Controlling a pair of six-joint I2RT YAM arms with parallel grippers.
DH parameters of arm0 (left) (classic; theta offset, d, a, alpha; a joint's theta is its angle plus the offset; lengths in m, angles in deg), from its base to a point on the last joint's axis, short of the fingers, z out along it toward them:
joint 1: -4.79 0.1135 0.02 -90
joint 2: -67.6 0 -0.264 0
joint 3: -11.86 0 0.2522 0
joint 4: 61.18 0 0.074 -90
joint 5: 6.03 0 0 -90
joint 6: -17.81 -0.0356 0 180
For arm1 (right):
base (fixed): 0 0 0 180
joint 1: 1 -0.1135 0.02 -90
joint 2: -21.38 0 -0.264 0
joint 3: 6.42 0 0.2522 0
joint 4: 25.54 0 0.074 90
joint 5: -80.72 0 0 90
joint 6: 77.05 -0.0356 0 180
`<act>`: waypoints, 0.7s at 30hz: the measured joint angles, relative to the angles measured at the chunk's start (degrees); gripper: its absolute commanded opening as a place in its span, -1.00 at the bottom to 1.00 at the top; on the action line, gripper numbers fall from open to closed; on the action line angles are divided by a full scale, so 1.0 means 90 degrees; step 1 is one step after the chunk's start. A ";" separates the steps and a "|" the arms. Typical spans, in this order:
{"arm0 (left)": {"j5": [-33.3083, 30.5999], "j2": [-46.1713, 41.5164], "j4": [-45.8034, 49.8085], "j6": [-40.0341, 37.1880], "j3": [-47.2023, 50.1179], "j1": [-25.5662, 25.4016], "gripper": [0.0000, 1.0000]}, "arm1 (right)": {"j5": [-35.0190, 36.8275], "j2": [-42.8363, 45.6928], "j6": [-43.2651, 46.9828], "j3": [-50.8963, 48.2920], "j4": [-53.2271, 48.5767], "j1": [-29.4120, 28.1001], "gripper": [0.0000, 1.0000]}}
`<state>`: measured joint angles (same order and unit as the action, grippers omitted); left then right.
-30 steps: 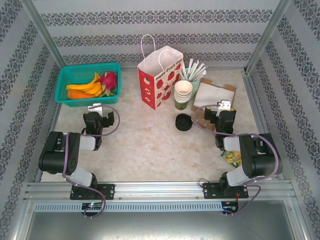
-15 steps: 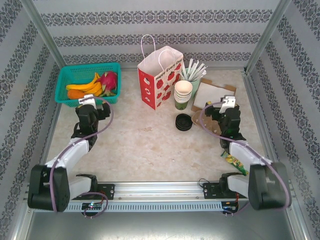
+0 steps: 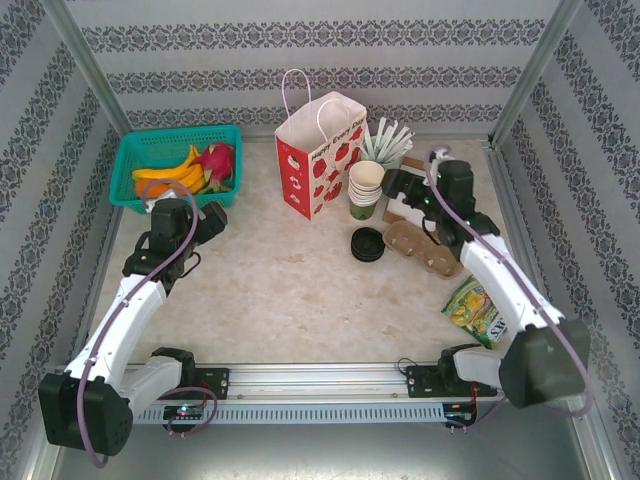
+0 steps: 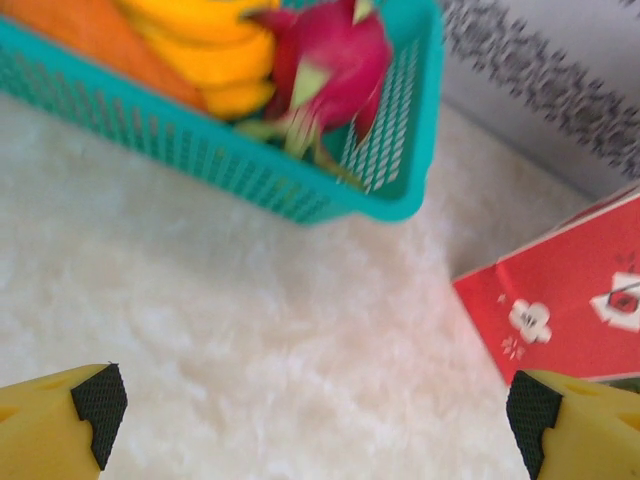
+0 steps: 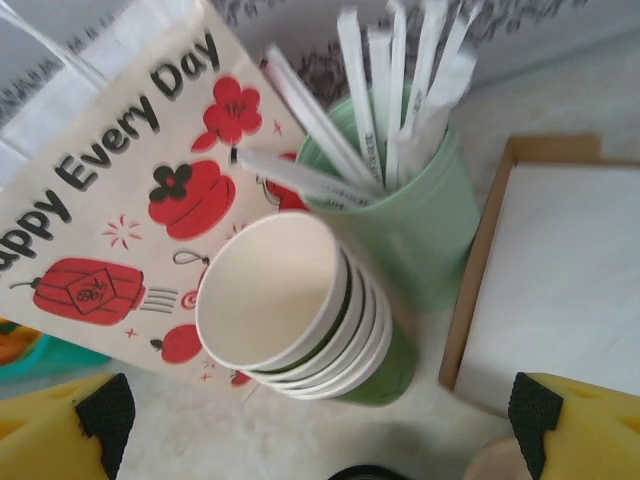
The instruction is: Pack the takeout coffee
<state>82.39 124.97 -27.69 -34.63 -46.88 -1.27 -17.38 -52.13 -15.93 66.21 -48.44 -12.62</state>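
Just ahead of my right gripper, its fingers spread wide, stands a stack of lidless cups, green outside and cream inside. Where the takeout coffee itself is, I cannot tell. Just behind the stack, a green holder is full of white wrapped sticks, and the red-and-white paper bag stands to the left. Loose black lids lie nearer my bases. My left gripper, also spread wide, hangs before a teal basket holding bananas and a dragon fruit.
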 measured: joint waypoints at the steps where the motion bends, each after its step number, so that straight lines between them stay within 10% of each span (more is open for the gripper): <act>1: 0.0085 -0.0012 0.0024 0.0070 0.0017 0.0002 0.99 | 0.0170 -0.0238 -0.0039 0.0333 -0.0342 -0.0146 0.93; 21: 0.1664 0.0913 -0.0588 0.1003 0.0294 0.0000 0.99 | 0.1401 -0.3257 0.0291 0.4119 -0.3723 -0.0614 0.08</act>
<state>97.36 133.19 -32.98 -25.60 -44.23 -1.27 -4.77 -81.44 -13.31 103.28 -81.95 -18.15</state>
